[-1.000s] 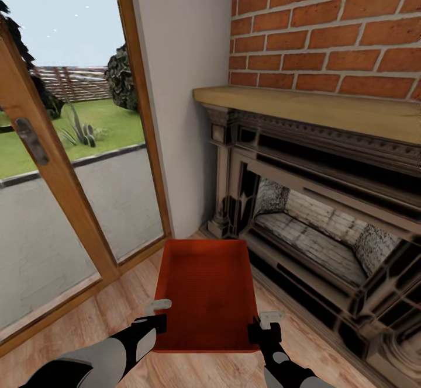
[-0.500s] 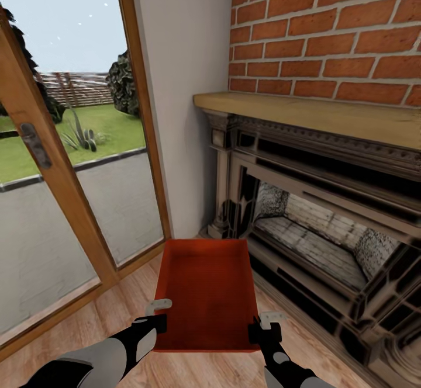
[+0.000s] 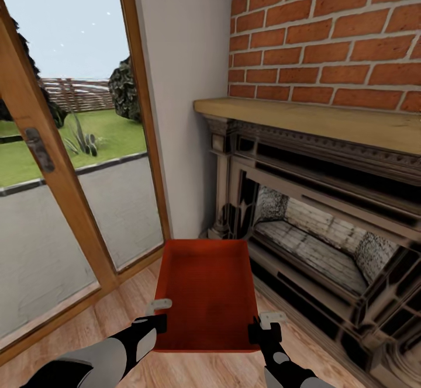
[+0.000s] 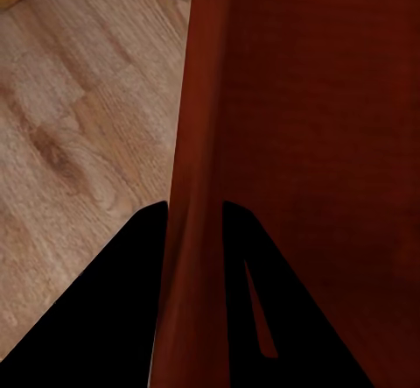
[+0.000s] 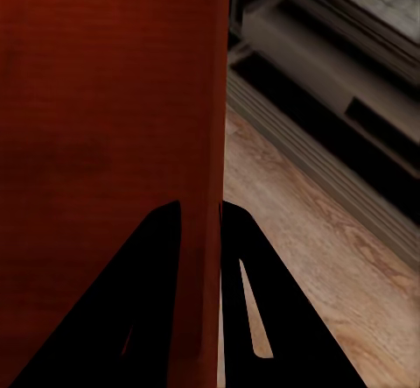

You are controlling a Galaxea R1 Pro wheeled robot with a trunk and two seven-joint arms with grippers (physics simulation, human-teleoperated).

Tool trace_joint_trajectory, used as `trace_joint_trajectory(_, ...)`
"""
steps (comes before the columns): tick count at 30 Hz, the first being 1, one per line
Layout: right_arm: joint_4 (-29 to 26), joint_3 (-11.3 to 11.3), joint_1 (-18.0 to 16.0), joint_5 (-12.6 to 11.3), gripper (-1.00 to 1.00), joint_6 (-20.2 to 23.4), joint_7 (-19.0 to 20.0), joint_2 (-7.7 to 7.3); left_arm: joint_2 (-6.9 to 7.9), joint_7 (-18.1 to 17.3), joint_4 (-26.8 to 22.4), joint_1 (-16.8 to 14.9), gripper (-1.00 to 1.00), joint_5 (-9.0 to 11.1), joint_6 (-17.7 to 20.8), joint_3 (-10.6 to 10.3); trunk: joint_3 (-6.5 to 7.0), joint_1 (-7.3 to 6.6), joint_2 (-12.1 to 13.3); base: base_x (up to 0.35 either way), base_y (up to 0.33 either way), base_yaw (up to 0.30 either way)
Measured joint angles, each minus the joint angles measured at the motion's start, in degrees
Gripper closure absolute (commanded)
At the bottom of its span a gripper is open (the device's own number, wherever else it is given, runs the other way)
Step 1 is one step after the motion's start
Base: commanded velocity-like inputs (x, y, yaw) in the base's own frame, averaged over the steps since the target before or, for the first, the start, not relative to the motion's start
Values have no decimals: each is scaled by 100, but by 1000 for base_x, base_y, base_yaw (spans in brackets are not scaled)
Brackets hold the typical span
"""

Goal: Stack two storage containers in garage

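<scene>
The bin hangs above the wood floor beside the fireplace, left gripper and right gripper each clamped on a side wall. The view has tilted slightly (camera, not bin), but carrying toward the garage doesn't seem underway yet.

Bright, even daylight; soft, slightly blurred renders.
</scene>
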Motion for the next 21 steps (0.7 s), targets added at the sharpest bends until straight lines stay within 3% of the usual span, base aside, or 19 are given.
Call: trace_joint_trajectory(21,-16,14,0,-1,100,-4,1,-6,-3,0,1,0,100,36,-23,-23,192,0,0,0,0,0)
